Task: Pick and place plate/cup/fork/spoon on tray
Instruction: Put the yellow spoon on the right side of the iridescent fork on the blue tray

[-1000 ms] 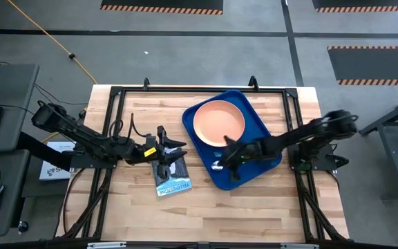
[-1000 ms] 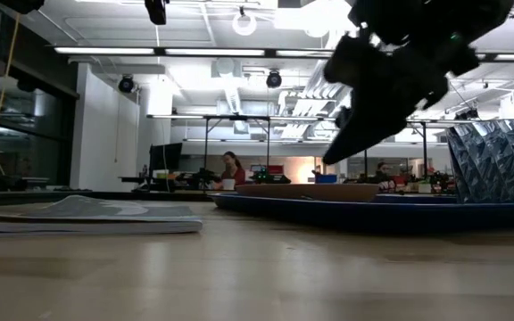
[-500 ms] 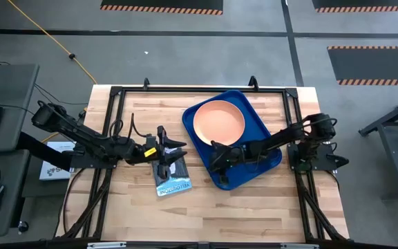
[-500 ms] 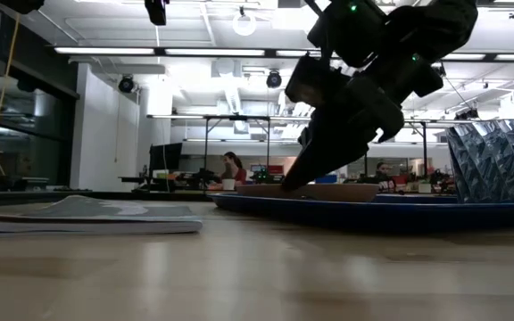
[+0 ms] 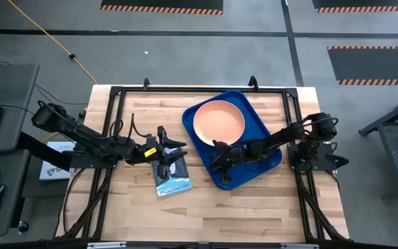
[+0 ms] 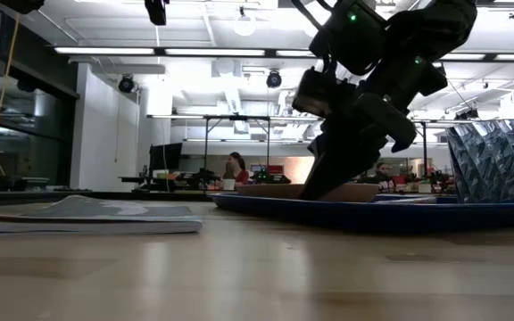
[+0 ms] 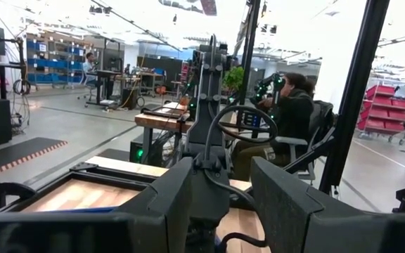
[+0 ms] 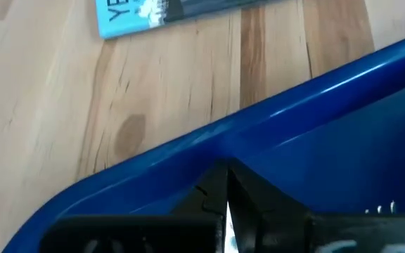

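- High view: the tray (image 5: 264, 121) lies at an angle on the right half of the worktop (image 5: 130, 207), and the plate (image 5: 218, 122) already sits in its far part, leaving the near strip free, presumably for the smaller pieces.
- The right claw (image 5: 218, 160) is down inside the tray's near corner, just beside the plate's rim; I judge it to be setting a small item there, but only parts of the silvery cutlery can be made out in any view.
- Right wrist view: the fingers (image 8: 259, 204) are pressed together to a thin slit above the tray floor; whether something slim is pinched between them I cannot tell. It also shows the tray's raised edge (image 8: 209, 140) and the blue-and-white booklet (image 8: 160, 14) beyond, which the overhead camera gives only coarsely.
- The left claw (image 5: 173, 153) waits over the booklet, well apart from the tray; whether it is open or closed I cannot tell.
- Low view: the right arm (image 6: 364, 98) reaches the tray floor, a contact height the overhead picture cannot show.
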### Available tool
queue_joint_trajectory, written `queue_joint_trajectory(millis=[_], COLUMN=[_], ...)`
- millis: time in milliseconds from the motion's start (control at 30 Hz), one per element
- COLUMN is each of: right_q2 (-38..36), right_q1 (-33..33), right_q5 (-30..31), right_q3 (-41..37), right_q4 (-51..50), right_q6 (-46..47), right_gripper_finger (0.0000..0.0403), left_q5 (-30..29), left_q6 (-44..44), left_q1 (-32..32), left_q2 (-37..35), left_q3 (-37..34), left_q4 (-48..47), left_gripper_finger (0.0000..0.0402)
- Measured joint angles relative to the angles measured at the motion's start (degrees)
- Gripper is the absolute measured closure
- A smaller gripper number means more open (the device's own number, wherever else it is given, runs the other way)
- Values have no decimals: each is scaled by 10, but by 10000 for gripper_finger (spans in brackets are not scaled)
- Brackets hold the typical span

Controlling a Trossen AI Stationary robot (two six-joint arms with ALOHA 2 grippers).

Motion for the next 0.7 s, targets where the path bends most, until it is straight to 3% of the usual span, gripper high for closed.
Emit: queue_joint_trajectory(millis=[367,700], right_q2=[-4,-81], right_q1=[0,0], right_q5=[2,48], right_q3=[0,0], right_q4=[-25,-54], right_q6=[-9,-17], right_gripper_finger=[403,403], left_q5=[1,1], left_q6=[-14,-6], left_q1=[0,-5], left_q2=[0,0], left_q3=[0,0], left_q4=[0,4], left_gripper_finger=[268,268])
